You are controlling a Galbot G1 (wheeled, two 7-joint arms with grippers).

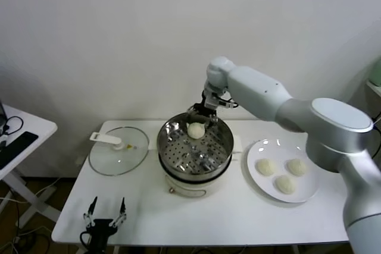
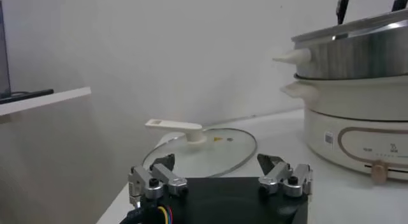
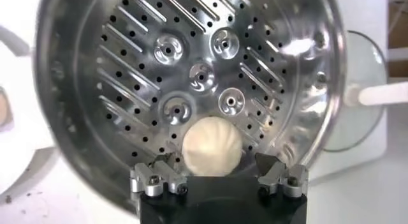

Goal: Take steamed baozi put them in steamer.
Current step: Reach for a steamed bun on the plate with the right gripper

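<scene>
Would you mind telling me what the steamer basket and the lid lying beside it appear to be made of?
The steamer looks like polished stainless steel: mirror reflections, punched holes. The lid seems clear glass with a metal rim, since the table shows through; its white handle is probably plastic.

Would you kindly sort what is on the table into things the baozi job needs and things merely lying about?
Belonging to the job:
- baozi in the steamer
- three baozi on the plate
- white plate
- steamer
- right gripper, open above the steamer's far rim

Lying about:
- glass lid, flat on the table
- left gripper, open, idle at the near table edge
</scene>
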